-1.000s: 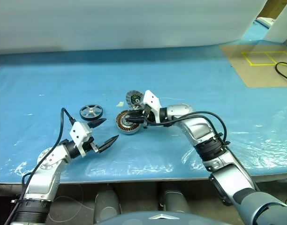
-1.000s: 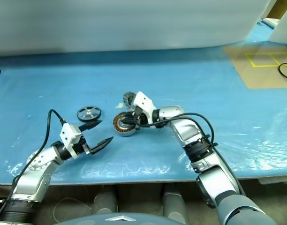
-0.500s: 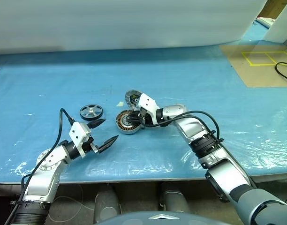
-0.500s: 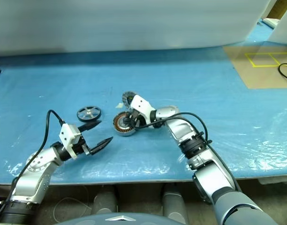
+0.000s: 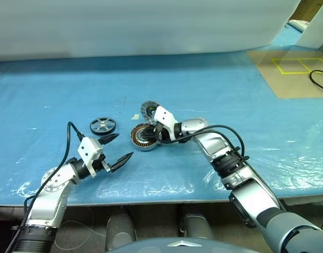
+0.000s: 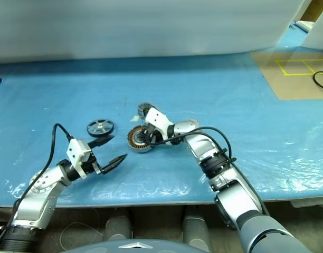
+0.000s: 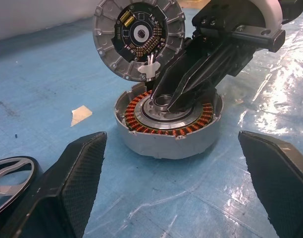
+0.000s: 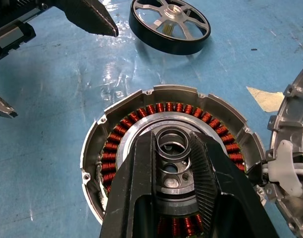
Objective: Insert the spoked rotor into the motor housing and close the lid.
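The right gripper [image 8: 174, 148] points down into the middle of the motor housing [image 5: 142, 138]; its two black fingers [image 8: 136, 183] are close together with a small gap, and between them sits the silver ring at the housing's centre hole; I cannot tell if they squeeze that ring or only sit beside it. Around the fingers runs the ring of copper-brown coils, and the grey wall of the cup goes round that; the housing rests flat on the blue table cover [image 5: 214, 89].

Just behind the housing the lid [image 5: 149, 110] stands tilted up on its edge, touching the housing's far rim; its inner face, dark in the middle with little gold and black parts, looks toward the left gripper; white wires run from it down to the housing.

The left gripper [image 5: 117, 147] hangs near the front edge of the table, its fingers spread wide and holding nothing; it points toward the housing but stays apart from it.

The spoked rotor [image 5: 102, 126] lies flat on the cover, to the left of the housing and just past the left gripper's far finger; a small scrap of pale tape [image 7: 81, 115] lies between the rotor and the lid.
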